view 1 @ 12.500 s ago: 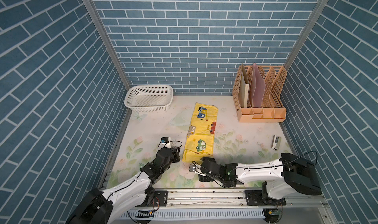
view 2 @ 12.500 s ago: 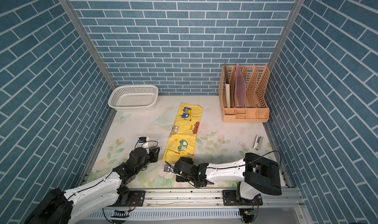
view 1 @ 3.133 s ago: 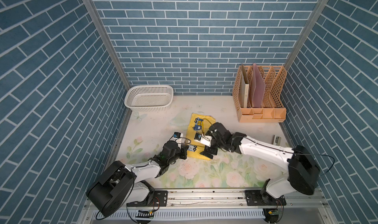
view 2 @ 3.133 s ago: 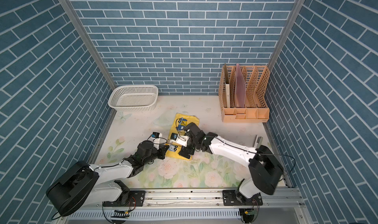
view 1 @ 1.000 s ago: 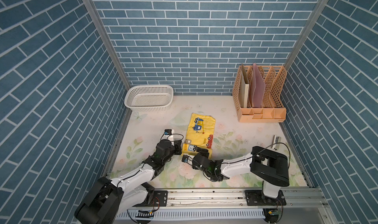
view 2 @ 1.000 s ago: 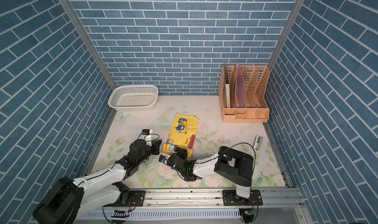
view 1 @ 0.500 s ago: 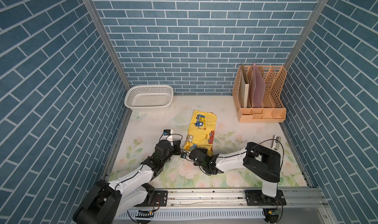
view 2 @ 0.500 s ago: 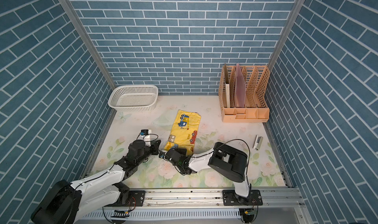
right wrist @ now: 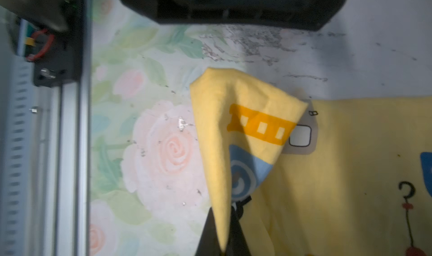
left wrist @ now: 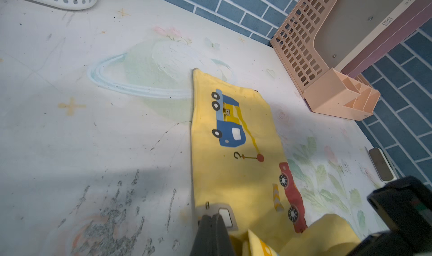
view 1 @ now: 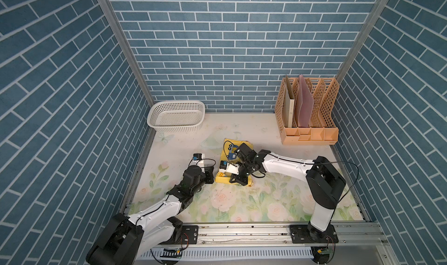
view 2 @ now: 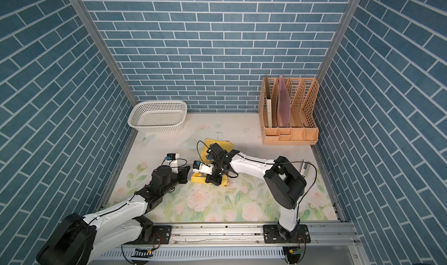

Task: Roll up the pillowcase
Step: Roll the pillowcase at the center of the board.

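The yellow pillowcase [view 1: 221, 179] [view 2: 196, 179] with its printed trucks lies mid-table, its near end doubled back over the flat part [left wrist: 233, 177]. My right gripper [view 1: 239, 179] [view 2: 212, 179] [right wrist: 223, 210] is shut on the pillowcase [right wrist: 327, 173], pinching a raised fold of cloth between its fingers. My left gripper [view 1: 212, 176] [view 2: 187, 173] [left wrist: 211, 216] is shut. Its tips hover over the pillowcase's left edge by the near fold, and no cloth shows between them. The right arm hides the middle of the pillowcase in both top views.
A white perforated basket [view 1: 176, 117] stands at the back left and a peach file rack [view 1: 308, 116] at the back right. A small grey bar [view 2: 305, 168] lies by the right wall. The metal rail [view 1: 242, 232] runs along the front edge.
The right gripper has shut on the pillowcase's near end and carried it back over the cloth, with its arm swinging up and across. The left gripper has shut beside it.
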